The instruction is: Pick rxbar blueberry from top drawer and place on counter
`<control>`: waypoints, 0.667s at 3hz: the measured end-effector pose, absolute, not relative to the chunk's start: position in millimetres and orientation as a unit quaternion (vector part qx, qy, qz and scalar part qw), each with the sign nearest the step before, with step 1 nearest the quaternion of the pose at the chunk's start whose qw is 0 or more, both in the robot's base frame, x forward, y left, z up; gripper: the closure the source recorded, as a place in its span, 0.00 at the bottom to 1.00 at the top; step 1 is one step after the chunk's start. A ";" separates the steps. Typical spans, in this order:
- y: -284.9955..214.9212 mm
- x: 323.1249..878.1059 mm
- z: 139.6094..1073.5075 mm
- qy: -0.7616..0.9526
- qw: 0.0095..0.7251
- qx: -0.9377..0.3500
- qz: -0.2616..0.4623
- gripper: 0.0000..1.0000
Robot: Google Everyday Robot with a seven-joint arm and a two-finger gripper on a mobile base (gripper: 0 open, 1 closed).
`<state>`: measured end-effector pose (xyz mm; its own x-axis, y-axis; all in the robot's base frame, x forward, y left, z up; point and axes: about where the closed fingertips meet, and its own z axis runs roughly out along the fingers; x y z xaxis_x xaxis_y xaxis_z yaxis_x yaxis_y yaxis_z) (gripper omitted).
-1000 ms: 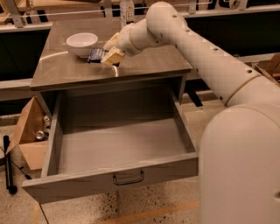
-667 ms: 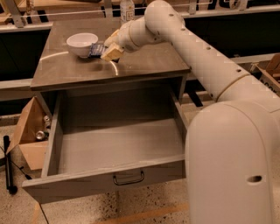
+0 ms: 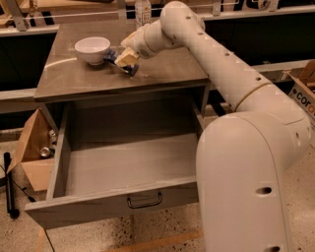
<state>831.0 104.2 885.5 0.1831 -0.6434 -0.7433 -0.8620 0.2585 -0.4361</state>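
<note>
The rxbar blueberry [image 3: 111, 56], a small dark navy bar, is on or just above the counter [image 3: 167, 71], right of a white bowl. My gripper [image 3: 126, 59] reaches over the counter from the right. It is open over the bar, whose dark ends stick out on both sides of the tan fingers [image 3: 129, 55]. The top drawer [image 3: 98, 206] is pulled wide open below the counter, with its dark handle [image 3: 144, 201] at the front centre. Its grey inside holds nothing.
A white bowl [image 3: 92, 49] stands on the counter just left of the gripper. A bottle [image 3: 142, 10] stands on the counter near its far edge. An open cardboard box [image 3: 30, 147] sits on the floor left of the drawer, and another box [image 3: 302, 93] at the right edge.
The gripper has opened and shifted slightly towards the back of the counter, staying beside the bowl. The drawer has not moved.
</note>
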 end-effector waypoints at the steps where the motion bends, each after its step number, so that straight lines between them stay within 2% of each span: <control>1: 92.8 821.8 881.0 0.637 0.482 -0.587 0.127 0.00; 2: 69.3 794.7 891.1 0.637 0.497 -0.572 0.141 0.00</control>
